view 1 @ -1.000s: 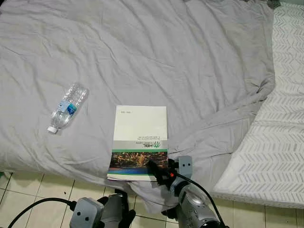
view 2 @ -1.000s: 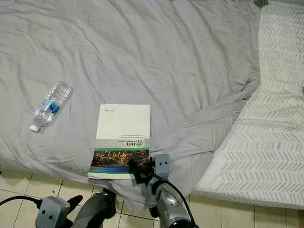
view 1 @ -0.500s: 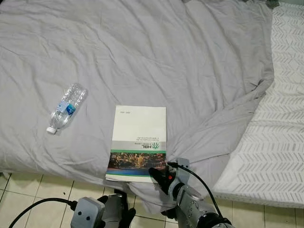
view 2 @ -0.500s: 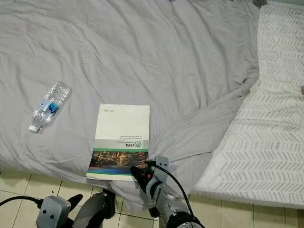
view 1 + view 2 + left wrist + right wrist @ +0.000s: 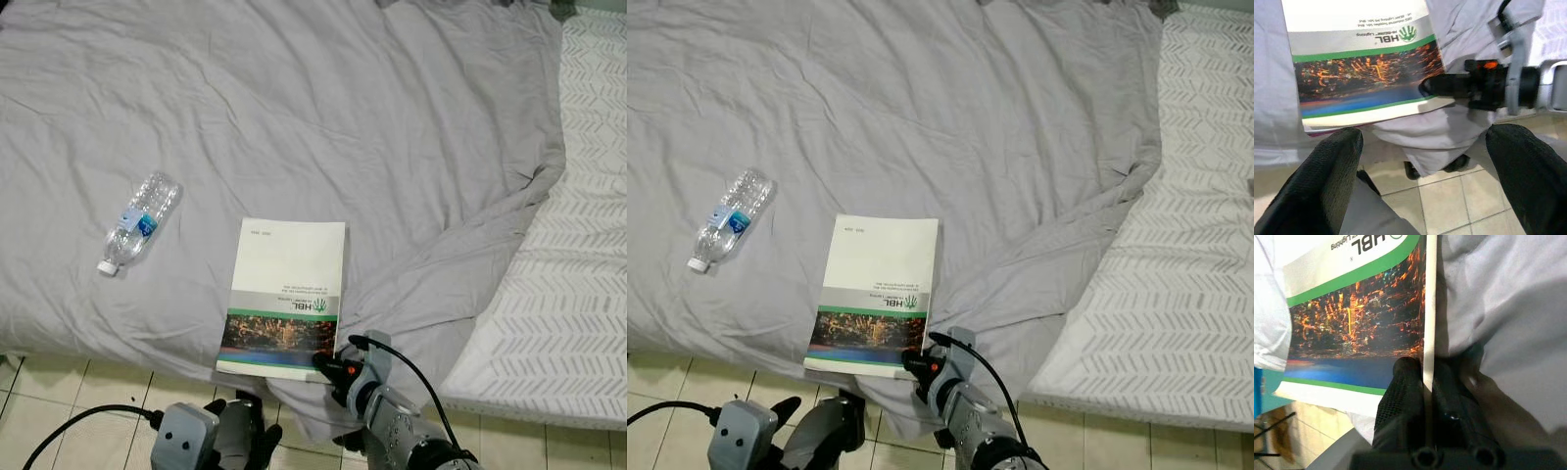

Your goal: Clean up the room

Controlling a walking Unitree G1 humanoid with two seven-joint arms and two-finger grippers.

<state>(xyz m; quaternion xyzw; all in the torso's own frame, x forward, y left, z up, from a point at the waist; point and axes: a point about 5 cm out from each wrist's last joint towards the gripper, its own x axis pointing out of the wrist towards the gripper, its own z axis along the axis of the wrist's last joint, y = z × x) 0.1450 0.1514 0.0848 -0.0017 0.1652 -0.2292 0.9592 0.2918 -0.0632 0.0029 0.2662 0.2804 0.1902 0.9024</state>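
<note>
Pinching the near right corner of the booklet [image 5: 285,298], the right gripper [image 5: 1422,382] has its two black fingers closed on the cover's edge, one finger above the page and one beneath, as the right wrist view shows. The booklet lies flat on the grey bedsheet [image 5: 323,117] at the bed's near edge, its dark city photo and green stripe toward the robot and its white half farther away. The left gripper [image 5: 1422,147] hangs low over the tiled floor [image 5: 59,401], just short of the bed edge, fingers spread wide apart with nothing between them. Farther off to the left, a clear water bottle [image 5: 138,221] lies on its side on the sheet. At the right, the patterned white mattress [image 5: 573,284] is uncovered beside the sheet.
</note>
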